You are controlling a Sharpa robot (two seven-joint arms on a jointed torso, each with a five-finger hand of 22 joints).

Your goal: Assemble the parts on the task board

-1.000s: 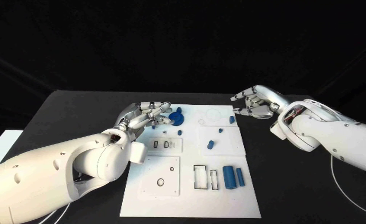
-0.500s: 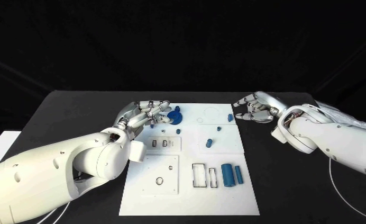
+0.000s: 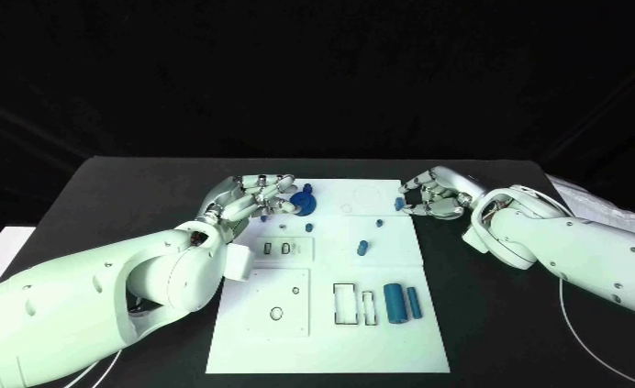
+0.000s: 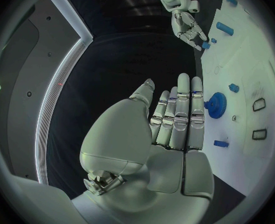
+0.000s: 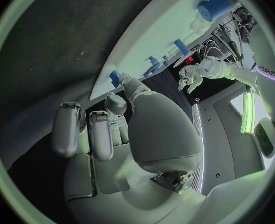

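Both hands at the board's far end

The left hand (image 3: 255,196) hovers with straight, empty fingers beside the blue gear (image 3: 305,201) at the far left of the white board (image 3: 331,315). The right hand (image 3: 433,194) sits at the far right edge, fingers curled by a small blue piece (image 3: 401,203); whether it holds it, I cannot tell. Two blue cylinders (image 3: 402,301) lie near right.

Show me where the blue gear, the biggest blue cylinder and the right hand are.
blue gear (image 4: 216,104), left wrist view, toothed disc face.
biggest blue cylinder (image 3: 395,302), head view, mid-body.
right hand (image 3: 433,194), head view, middle of the hand.
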